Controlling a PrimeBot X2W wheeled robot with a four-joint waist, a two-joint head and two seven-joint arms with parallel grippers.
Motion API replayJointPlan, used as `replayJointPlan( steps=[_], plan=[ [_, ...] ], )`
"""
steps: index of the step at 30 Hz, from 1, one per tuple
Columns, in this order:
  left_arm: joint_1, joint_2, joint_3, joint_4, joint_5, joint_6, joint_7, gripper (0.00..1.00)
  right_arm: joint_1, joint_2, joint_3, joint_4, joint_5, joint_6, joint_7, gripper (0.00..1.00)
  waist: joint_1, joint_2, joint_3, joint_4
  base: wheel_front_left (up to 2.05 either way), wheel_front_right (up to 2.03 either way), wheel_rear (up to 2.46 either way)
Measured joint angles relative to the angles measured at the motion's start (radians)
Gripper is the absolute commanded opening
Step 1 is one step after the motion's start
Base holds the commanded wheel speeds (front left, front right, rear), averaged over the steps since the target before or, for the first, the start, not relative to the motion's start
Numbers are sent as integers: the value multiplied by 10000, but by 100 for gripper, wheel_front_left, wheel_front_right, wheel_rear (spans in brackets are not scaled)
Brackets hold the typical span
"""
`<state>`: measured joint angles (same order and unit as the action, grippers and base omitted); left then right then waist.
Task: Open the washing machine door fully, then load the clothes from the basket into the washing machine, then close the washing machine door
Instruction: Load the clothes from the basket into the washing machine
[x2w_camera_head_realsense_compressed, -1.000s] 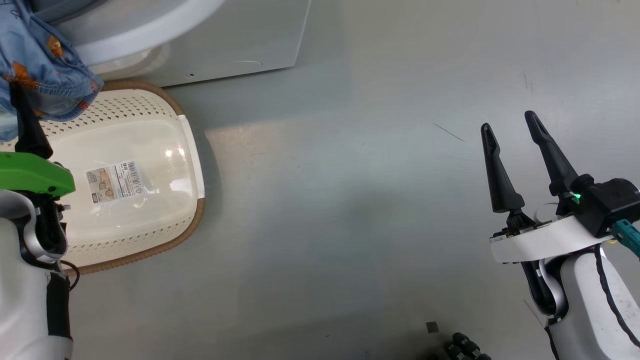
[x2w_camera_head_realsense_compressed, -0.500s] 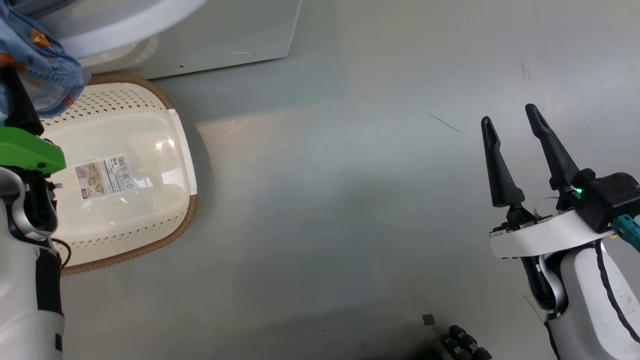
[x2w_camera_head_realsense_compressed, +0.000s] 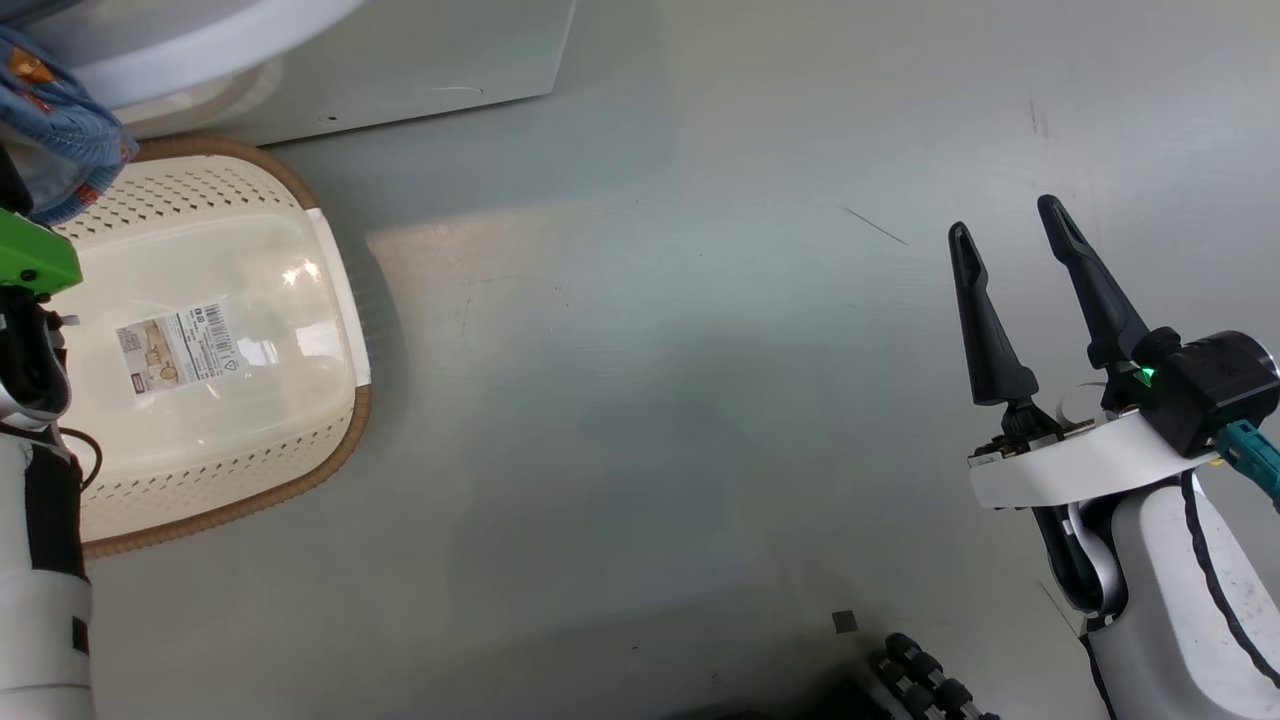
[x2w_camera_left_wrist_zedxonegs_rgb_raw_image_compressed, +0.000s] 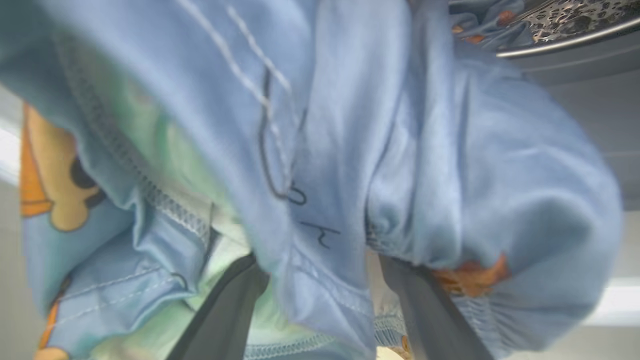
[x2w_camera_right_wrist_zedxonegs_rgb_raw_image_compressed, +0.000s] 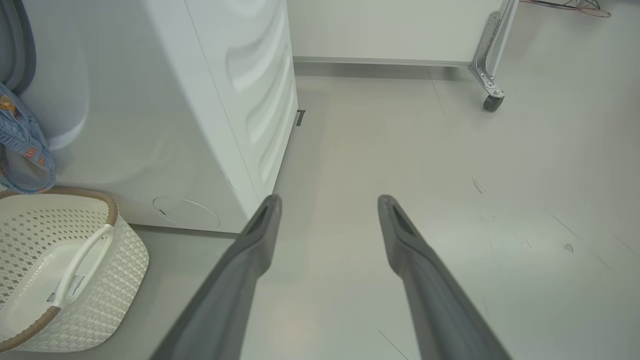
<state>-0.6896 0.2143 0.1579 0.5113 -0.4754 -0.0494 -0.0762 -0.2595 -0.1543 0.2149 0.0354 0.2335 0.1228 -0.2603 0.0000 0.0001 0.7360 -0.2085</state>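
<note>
Clothes (x2w_camera_left_wrist_zedxonegs_rgb_raw_image_compressed: 320, 125): light blue, cartoon-printed, hanging out of the washing machine (x2w_camera_right_wrist_zedxonegs_rgb_raw_image_compressed: 165, 125) mouth and down its white front, draped across the left claw (x2w_camera_left_wrist_zedxonegs_rgb_raw_image_compressed: 320, 260), fingers spread wide, released. Basket (x2w_camera_head_realsense_compressed: 220, 475): upright on the floor (x2w_camera_head_realsense_compressed: 650, 400), just before the washing machine. Right claw (x2w_camera_head_realsense_compressed: 1004, 214): released, grasping nothing, well apart from the washing machine, off its side panel.

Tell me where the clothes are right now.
The clothes hang at the head view's upper left, from the mouth of the washing machine, just above the far rim of the basket.
</note>
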Motion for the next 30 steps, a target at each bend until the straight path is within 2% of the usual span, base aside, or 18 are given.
replayJointPlan(
  steps=[10,12,14,20,30],
  plan=[
    [-284,136,-33,512,113,-2,-368,100,0,10,-46,0,0,0,0,100,0,0,242,-184,0,0,0],
    [-318,138,-31,610,140,-10,-495,45,0,17,-54,6,0,0,0,100,0,0,256,-183,0,0,0],
    [-332,138,-36,665,174,-42,-579,0,0,46,-58,17,0,0,0,100,0,0,257,-174,0,0,0],
    [-474,82,-109,832,178,-113,-982,0,-1,56,-163,54,0,0,0,100,0,0,151,-44,0,0,0],
    [-330,-428,-123,756,-6,-307,-1283,0,-1,50,-230,105,0,0,0,100,0,0,-161,369,0,0,0]
  ],
)
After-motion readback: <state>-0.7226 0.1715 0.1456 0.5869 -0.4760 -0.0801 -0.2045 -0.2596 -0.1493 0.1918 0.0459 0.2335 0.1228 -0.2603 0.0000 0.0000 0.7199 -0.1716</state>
